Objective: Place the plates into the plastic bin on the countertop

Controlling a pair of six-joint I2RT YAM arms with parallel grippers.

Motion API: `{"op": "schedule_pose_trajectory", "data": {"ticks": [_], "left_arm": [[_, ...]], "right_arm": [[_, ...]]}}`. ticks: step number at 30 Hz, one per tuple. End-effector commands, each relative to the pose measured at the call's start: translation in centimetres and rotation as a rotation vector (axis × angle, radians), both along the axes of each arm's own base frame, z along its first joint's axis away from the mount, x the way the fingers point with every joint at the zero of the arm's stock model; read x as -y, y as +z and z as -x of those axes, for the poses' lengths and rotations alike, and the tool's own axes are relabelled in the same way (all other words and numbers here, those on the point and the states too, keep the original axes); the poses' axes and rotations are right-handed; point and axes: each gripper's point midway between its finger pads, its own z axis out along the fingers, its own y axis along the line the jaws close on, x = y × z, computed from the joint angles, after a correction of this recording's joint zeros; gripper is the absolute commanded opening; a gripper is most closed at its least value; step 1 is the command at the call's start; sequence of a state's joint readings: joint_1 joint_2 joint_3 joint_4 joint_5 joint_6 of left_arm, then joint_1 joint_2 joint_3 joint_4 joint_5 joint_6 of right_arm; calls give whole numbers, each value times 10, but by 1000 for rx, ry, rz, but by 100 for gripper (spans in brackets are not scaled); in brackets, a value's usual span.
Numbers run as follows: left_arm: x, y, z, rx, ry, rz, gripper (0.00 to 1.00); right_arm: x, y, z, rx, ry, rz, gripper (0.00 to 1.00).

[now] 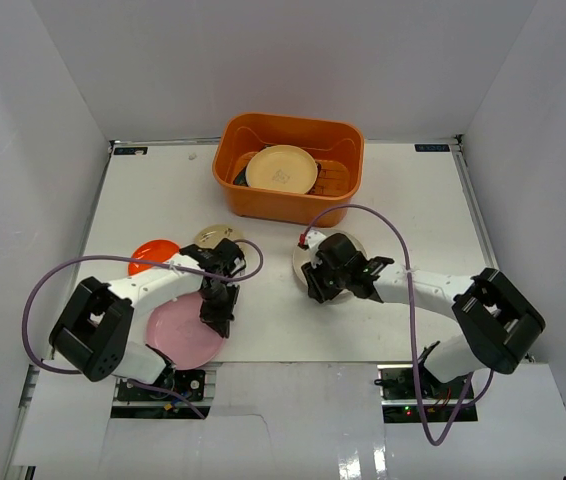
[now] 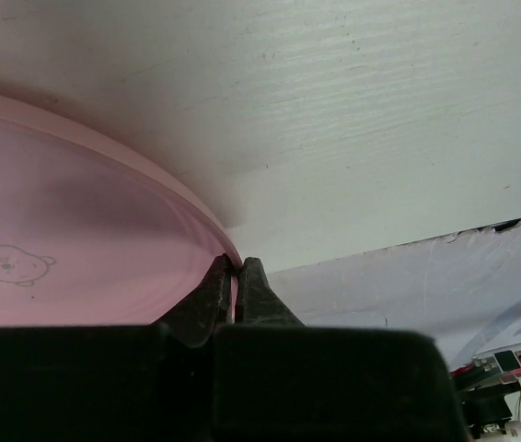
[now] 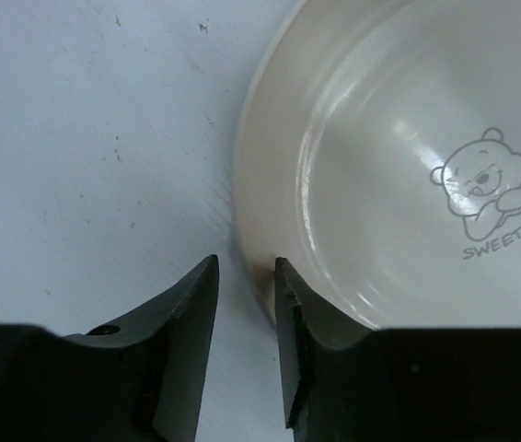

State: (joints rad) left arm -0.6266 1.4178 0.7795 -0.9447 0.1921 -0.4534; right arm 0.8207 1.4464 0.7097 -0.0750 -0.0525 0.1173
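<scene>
The orange plastic bin (image 1: 341, 140) stands at the back of the white countertop (image 1: 413, 200). It holds a yellow-tan plate (image 1: 281, 168) lying over a dark one. My left gripper (image 1: 215, 325) is shut on the right rim of the pink plate (image 1: 175, 338), which lies at the near left. In the left wrist view the jaws (image 2: 234, 265) pinch that pink rim (image 2: 76, 230). My right gripper (image 1: 314, 290) is open at the left rim of the cream plate (image 1: 335, 244). In the right wrist view (image 3: 245, 267) one finger is outside the cream plate (image 3: 380, 166) and one is over its rim.
An orange-red plate (image 1: 149, 254) and a small beige plate (image 1: 216, 236) lie left of centre, behind my left arm. White walls enclose the countertop. Purple cables loop from both arms over the table.
</scene>
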Motion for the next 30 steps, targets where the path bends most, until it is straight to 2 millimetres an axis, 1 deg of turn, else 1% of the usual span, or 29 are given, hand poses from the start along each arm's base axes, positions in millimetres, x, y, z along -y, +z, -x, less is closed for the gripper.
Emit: {"op": "schedule_pose_trajectory", "data": {"ticks": [1, 2, 4, 5, 6, 7, 8, 9, 10, 11, 12, 13, 14, 15, 16, 17, 18, 19, 20, 21, 22, 23, 24, 25, 26, 27, 28, 29, 30], "left_arm": [[1, -4, 10, -21, -11, 5, 0], [3, -4, 14, -28, -25, 9, 0], [10, 1, 18, -46, -27, 46, 0], [16, 8, 18, -38, -35, 72, 0], [28, 22, 9, -5, -37, 116, 0], [36, 34, 3, 18, -33, 147, 0], [42, 51, -4, 55, -32, 169, 0], [59, 85, -28, 152, -32, 235, 0], [66, 106, -40, 210, -24, 263, 0], [66, 124, -53, 276, -13, 253, 0], [71, 143, -66, 333, -6, 263, 0], [83, 186, -87, 445, -2, 319, 0], [86, 205, -99, 506, 3, 334, 0], [91, 218, -113, 552, 4, 334, 0], [99, 256, -128, 647, 5, 381, 0], [99, 268, -139, 697, -4, 367, 0], [108, 268, -152, 704, -15, 355, 0], [115, 301, -164, 779, -13, 402, 0], [122, 311, -172, 810, -25, 416, 0], [131, 310, -185, 822, -28, 409, 0], [140, 340, -196, 901, -24, 467, 0], [141, 349, -208, 955, -24, 452, 0], [151, 338, -227, 964, -28, 419, 0], [156, 339, -240, 987, -33, 402, 0], [160, 366, -251, 1060, -25, 423, 0], [163, 367, -264, 1094, -45, 390, 0], [176, 344, -287, 1087, -60, 344, 0], [178, 348, -298, 1128, -54, 331, 0], [181, 341, -308, 1148, -71, 305, 0]], "right_arm": [[-4, -3, 0, 24, 16, 12, 35], [-3, -3, 0, 30, 14, 16, 23], [-1, 0, 3, 30, 17, 25, 13], [-1, 3, 4, 32, 16, 19, 8], [-2, 7, 7, 32, 14, 10, 8], [-1, 18, 9, 43, 10, -10, 8], [-1, 25, 11, 47, 7, -24, 8], [-1, 32, 14, 52, 2, -42, 8], [1, 47, 16, 73, -2, -72, 8], [2, 56, 18, 84, -6, -90, 8], [3, 63, 19, 93, -12, -106, 8], [6, 75, 21, 111, -23, -132, 8], [11, 80, 18, 132, -48, -126, 8], [13, 85, 18, 143, -57, -133, 8], [17, 94, 17, 167, -77, -145, 8], [21, 95, 17, 171, -88, -140, 8], [24, 96, 17, 179, -98, -139, 8], [28, 96, 17, 185, -112, -139, 8], [31, 94, 18, 183, -119, -132, 8], [33, 94, 19, 184, -126, -132, 8], [34, 91, 21, 173, -133, -131, 8], [36, 89, 22, 168, -136, -129, 8], [36, 89, 24, 164, -136, -135, 8], [38, 85, 25, 156, -139, -134, 8], [38, 85, 26, 156, -138, -139, 8], [38, 86, 27, 157, -140, -145, 8], [39, 86, 27, 158, -144, -144, 8], [40, 86, 28, 158, -144, -144, 8], [40, 88, 30, 156, -138, -152, 8]]}}
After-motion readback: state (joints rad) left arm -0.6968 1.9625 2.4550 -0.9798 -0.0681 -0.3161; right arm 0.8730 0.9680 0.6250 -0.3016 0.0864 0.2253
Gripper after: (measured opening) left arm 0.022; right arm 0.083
